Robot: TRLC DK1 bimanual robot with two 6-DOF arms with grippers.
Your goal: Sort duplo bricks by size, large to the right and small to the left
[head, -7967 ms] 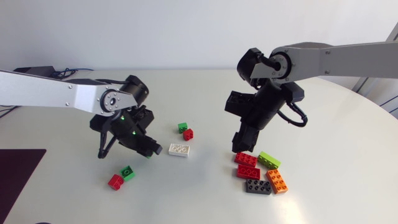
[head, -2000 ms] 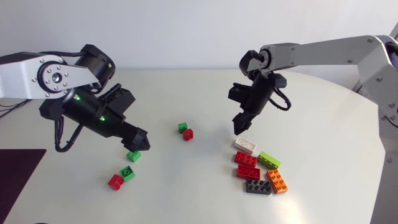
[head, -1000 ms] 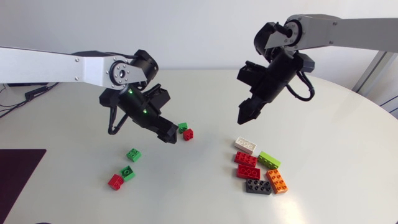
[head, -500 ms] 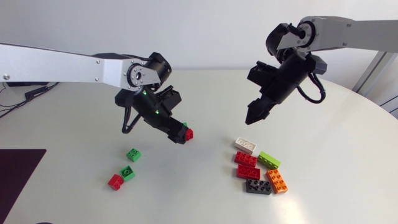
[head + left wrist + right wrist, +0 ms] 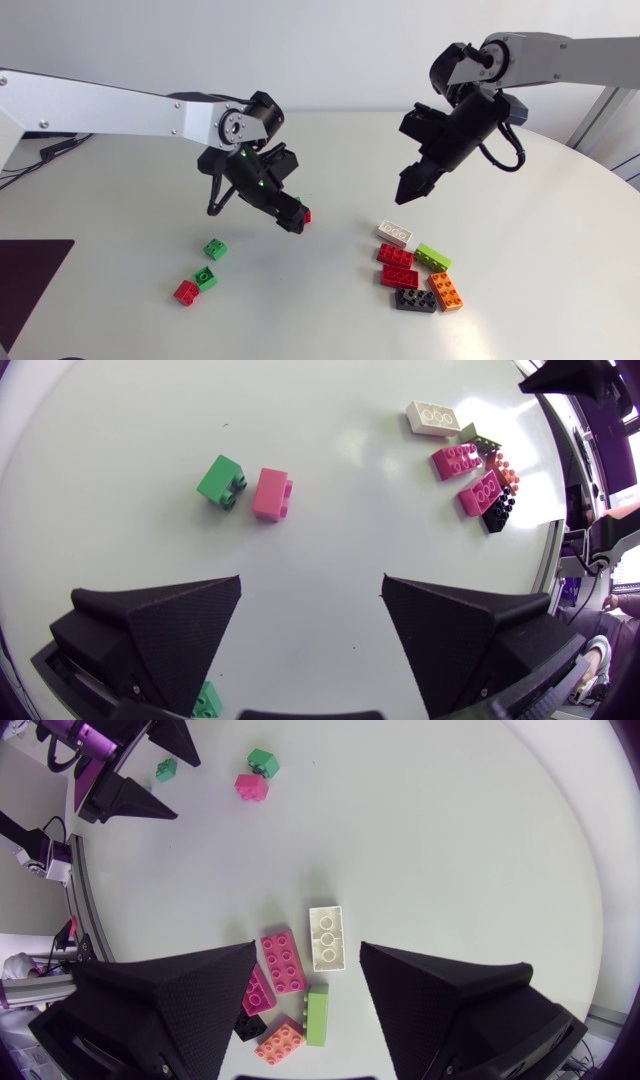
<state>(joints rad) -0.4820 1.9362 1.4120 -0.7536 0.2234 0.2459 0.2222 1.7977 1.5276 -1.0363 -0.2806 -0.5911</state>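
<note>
Left hand (image 5: 312,598), spread wide and empty, hovers with the small red brick (image 5: 271,494) just ahead; next it should lower and clamp.

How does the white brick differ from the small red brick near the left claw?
The white brick is long; the red brick is short. The white brick lies with the large bricks at right; the red brick sits beside a small green brick, ahead of the left claw. Both lie ungripped.

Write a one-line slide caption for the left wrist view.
Open left gripper, with a small green brick and a small red brick side by side ahead of it, large bricks clustered beyond.
</note>
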